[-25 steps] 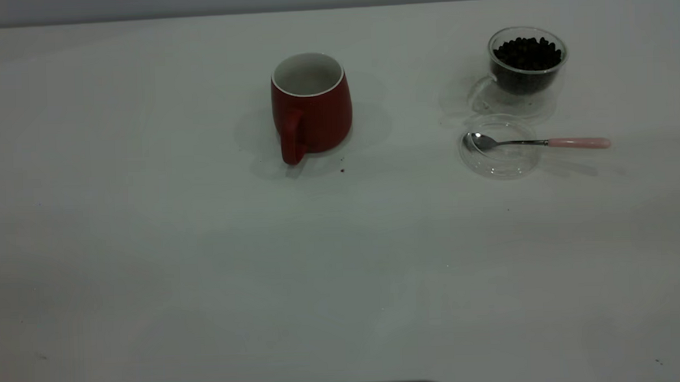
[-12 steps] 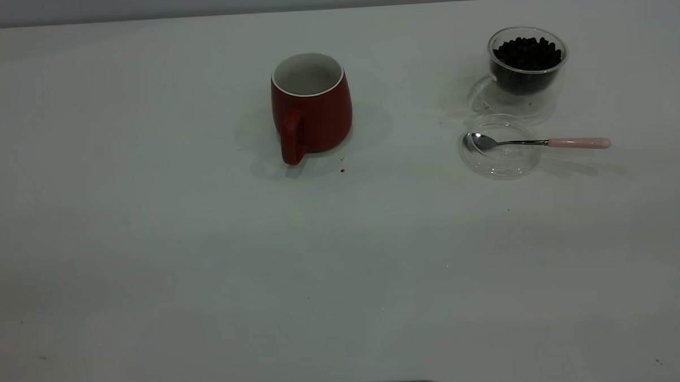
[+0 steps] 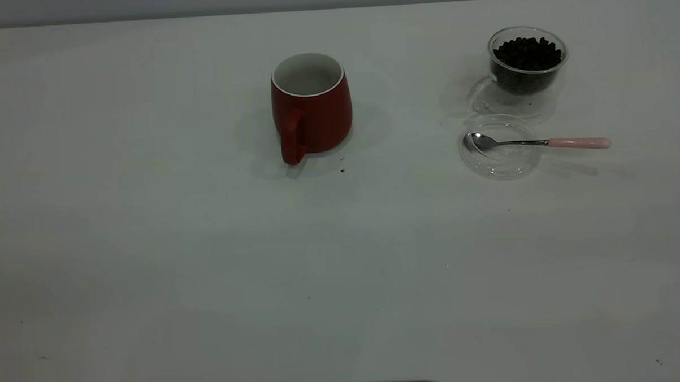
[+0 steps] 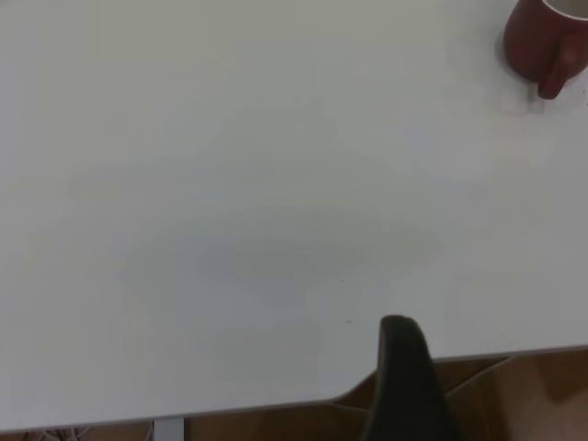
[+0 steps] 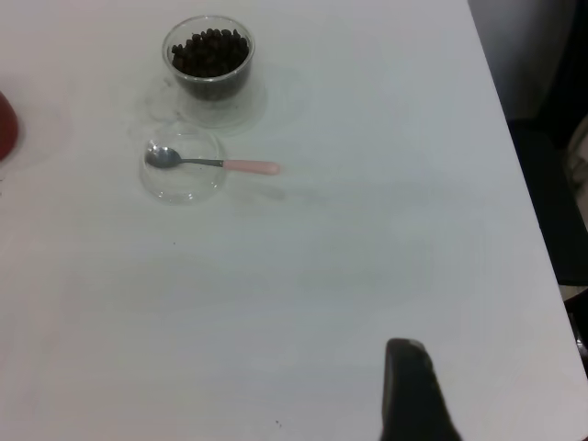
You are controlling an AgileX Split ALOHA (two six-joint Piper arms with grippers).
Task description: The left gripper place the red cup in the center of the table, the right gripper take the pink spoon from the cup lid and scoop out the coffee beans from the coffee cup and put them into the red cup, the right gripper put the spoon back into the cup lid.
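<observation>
Resting in cup lid [image 3: 500, 157]: pink spoon [image 3: 542, 142], beside coffee cup [image 3: 527, 71].

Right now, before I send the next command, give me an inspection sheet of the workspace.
Surface: white table, a few tiny dark specks.
Job's things: red cup upright toward the back of the table, handle toward the camera. Coffee cup holds coffee beans. Pink spoon has its bowl in the cup lid, handle jutting over the rim.
Clutter: one dark crumb beside the red cup.
Grippers: left gripper and right gripper each hang at the table's near edge, far from everything; only one of the fingers shows on each.
Cables: some seen below the table's near edge.
Surroundings: floor past the table edge in both wrist views.
</observation>
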